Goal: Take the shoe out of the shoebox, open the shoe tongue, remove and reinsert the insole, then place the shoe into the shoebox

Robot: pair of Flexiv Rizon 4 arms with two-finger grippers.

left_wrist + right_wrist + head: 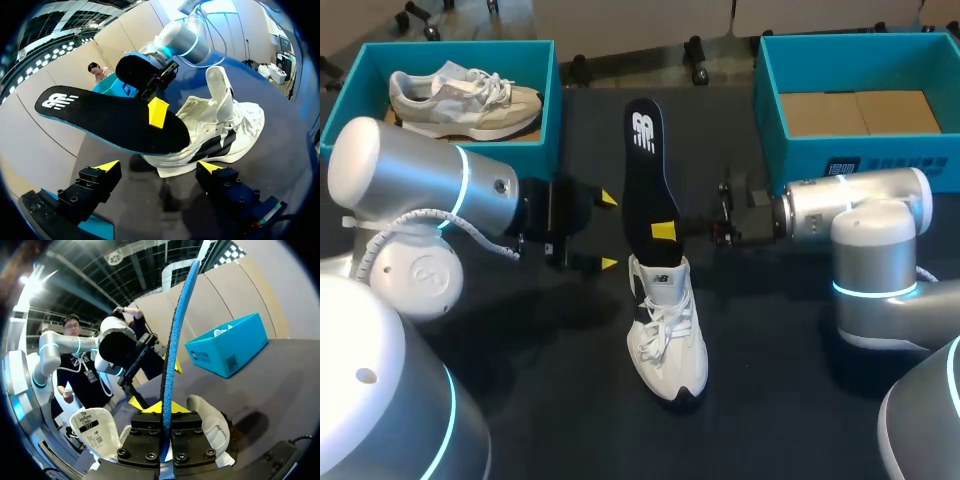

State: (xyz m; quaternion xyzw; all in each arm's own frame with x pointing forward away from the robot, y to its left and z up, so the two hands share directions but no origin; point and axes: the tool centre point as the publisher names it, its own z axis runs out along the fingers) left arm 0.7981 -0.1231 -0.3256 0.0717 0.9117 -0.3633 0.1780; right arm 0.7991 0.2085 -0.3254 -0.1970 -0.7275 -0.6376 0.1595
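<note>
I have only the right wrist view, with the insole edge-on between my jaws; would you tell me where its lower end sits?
Observer: In the head view the insole stands up from the white shoe, its lower end at the shoe's opening. The right gripper grips it just above that.
Operator: Thank you. Is the left gripper touching it?
Observer: No. The left gripper is open beside the insole and does not touch it.
Operator: Which shoebox is free?
Observer: The right shoebox shows only cardboard; the left shoebox holds another shoe.
</note>
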